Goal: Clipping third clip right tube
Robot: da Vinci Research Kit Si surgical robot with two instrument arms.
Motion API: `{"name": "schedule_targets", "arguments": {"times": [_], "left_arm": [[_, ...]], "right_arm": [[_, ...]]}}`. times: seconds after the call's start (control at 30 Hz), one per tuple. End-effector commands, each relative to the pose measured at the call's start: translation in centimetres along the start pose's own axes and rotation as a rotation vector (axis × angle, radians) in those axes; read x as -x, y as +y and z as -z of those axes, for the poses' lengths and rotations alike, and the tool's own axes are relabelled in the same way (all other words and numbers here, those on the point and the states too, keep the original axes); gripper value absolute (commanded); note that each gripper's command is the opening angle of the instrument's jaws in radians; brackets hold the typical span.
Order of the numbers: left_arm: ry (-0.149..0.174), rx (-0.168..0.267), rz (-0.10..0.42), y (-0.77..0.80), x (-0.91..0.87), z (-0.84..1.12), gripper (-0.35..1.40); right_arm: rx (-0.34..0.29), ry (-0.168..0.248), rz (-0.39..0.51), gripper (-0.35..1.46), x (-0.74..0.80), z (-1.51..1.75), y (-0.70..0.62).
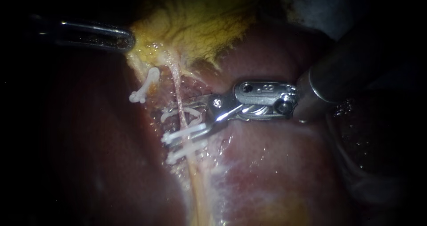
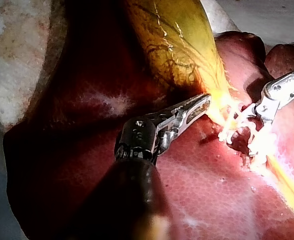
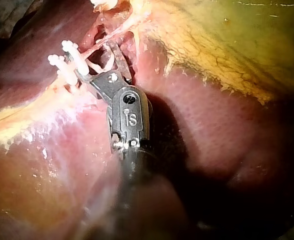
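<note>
**Endoscope view.** The left instrument (image 1: 125, 41) enters from the left. Its claw is clenched on the yellow edge of the gallbladder (image 1: 195, 26), which tents toward the tip. The right instrument (image 1: 187, 119) enters from the right across the liver (image 1: 275, 163). Its claw is released, with a gap between its 2 halves, and the pink right tube (image 1: 177, 86) runs through that gap. 2 white clips (image 1: 183, 143) cross this tube, 1 against the lower half and 1 just below it. A curled white piece lies beside the upper half; whether the claw carries it cannot be told. A lone clip (image 1: 146, 84) stands apart, nearer the left instrument.

**Left wrist view.** The left instrument (image 2: 203, 102) shows its claw halves lying together, the tip at the narrow end of the gallbladder (image 2: 182, 45). Ahead of it, the right instrument (image 2: 257, 112) sits among the white clips (image 2: 232, 134). The liver (image 2: 212, 190) lies under both.

**Right wrist view.** The right instrument (image 3: 101, 62) has its claw spread. The white clips (image 3: 62, 60) lie just beside 1 half. The gallbladder (image 3: 227, 45) lies beside the instrument and the liver (image 3: 212, 130) under it.
</note>
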Motion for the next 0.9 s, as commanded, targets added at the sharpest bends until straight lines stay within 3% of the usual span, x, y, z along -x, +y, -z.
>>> {"name": "schedule_targets", "arguments": {"times": [0.03,0.23,0.37,0.47,0.9], "left_arm": [[0.0,-0.001,0.0,0.0,0.0,0.0,-0.35],[0.0,-0.002,0.0,0.01,0.0,0.02,-0.35],[0.0,-0.002,0.0,0.01,0.01,0.02,-0.35],[0.0,-0.003,0.0,0.01,0.0,0.03,-0.35],[0.001,-0.004,0.0,0.02,0.01,0.05,-0.35]], "right_arm": [[-0.001,0.0,0.001,0.5,0.0,0.01,0.0],[0.012,-0.005,0.001,0.5,0.02,0.12,-0.04],[0.045,-0.084,-0.009,0.5,0.0,0.25,-0.05],[0.062,-0.109,0.012,0.5,-0.04,0.37,-0.05],[0.1,-0.097,0.023,0.5,-0.41,1.2,-0.13]]}}
